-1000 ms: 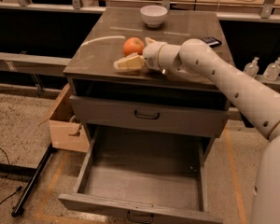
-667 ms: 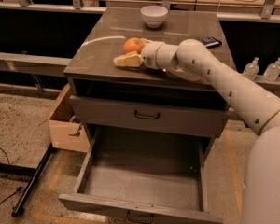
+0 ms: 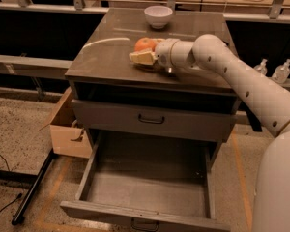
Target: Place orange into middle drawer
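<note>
The orange (image 3: 145, 43) sits on the cabinet top (image 3: 106, 57), in front of the white bowl. My gripper (image 3: 140, 51) reaches in from the right and is closing on the orange. Its near cream finger (image 3: 141, 58) presses the fruit's front side, and the far finger is hidden behind it. The middle drawer (image 3: 145, 187), the lowest one, is pulled out wide open below, and its flat floor is bare. The orange stays low over the top.
A white bowl (image 3: 158, 16) stands at the back of the cabinet top. The grey drawer front (image 3: 152, 120) one tier higher is shut. A cardboard box (image 3: 67, 132) stands on the floor left of the cabinet. Two clear bottles (image 3: 273, 71) stand at the right.
The near finger has moved up against the orange. The orange has shifted slightly right and back, toward the wrist.
</note>
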Motion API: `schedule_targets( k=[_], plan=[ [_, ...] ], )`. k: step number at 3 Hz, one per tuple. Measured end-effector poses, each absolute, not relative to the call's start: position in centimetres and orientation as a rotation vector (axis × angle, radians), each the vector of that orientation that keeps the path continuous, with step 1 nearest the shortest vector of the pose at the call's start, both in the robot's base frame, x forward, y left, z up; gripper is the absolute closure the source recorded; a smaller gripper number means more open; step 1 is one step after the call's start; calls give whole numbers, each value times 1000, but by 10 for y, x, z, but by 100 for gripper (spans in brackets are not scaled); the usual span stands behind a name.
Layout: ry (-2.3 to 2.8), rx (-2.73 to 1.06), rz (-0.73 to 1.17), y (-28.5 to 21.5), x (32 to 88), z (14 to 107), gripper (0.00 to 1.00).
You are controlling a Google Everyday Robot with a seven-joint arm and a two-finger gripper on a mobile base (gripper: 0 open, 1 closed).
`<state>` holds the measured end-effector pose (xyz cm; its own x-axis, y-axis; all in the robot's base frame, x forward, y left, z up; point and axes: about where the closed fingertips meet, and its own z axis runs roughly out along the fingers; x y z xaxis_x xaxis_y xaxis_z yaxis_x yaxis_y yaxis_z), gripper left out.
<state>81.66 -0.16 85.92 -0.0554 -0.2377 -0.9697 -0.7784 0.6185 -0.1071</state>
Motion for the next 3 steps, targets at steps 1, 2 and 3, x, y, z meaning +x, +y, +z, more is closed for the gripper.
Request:
schedule_targets(
  k=[1,2,3],
  plan=[
    [1591,-876,566,-27,792,891,88],
    [1549,-920,660,-43,743,907,100],
    [1478,-983,803,-46,684,908,100]
  ],
)
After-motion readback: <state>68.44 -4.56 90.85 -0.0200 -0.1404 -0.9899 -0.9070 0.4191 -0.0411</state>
